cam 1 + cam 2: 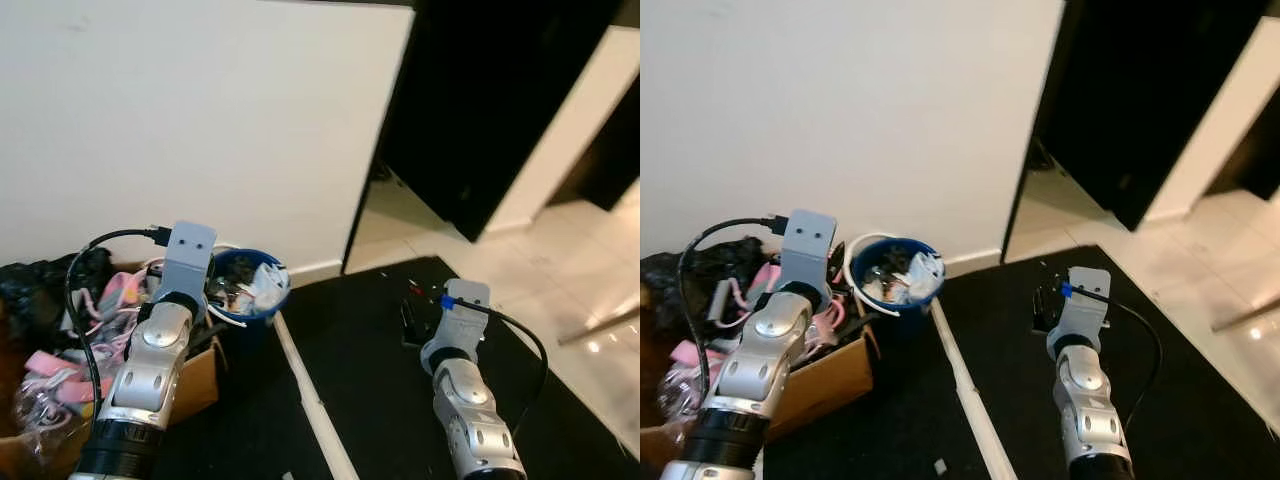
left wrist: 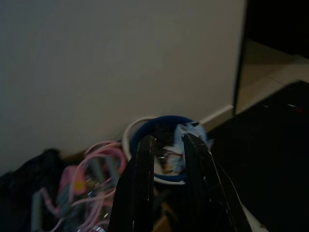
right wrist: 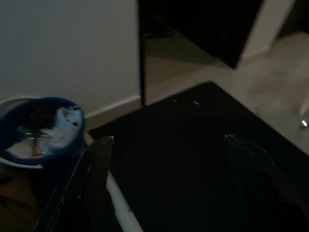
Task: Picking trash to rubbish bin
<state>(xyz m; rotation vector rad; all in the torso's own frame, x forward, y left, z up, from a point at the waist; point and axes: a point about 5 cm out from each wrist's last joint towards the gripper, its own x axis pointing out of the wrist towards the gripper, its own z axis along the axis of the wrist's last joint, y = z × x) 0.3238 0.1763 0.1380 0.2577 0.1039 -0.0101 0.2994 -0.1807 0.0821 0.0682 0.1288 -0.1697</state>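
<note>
A blue rubbish bin (image 1: 248,287) stands on the floor against the white wall, holding crumpled white trash (image 1: 923,270) and wrappers. My left arm (image 1: 165,330) reaches toward it, just left of the bin. In the left wrist view my left gripper (image 2: 168,141) hangs above and short of the bin (image 2: 166,145); its fingers sit close together with nothing between them. My right gripper (image 3: 169,140) is wide open and empty over the black mat (image 3: 193,159), to the right of the bin (image 3: 41,128). Its black fingers (image 1: 412,315) show beyond the right wrist.
A cardboard box (image 1: 195,380) of pink cords and clutter sits left of the bin, with a black bag (image 1: 40,285) behind it. A white strip (image 1: 310,400) edges the mat. A dark doorway (image 1: 480,110) and glossy tiles (image 1: 590,290) lie at right.
</note>
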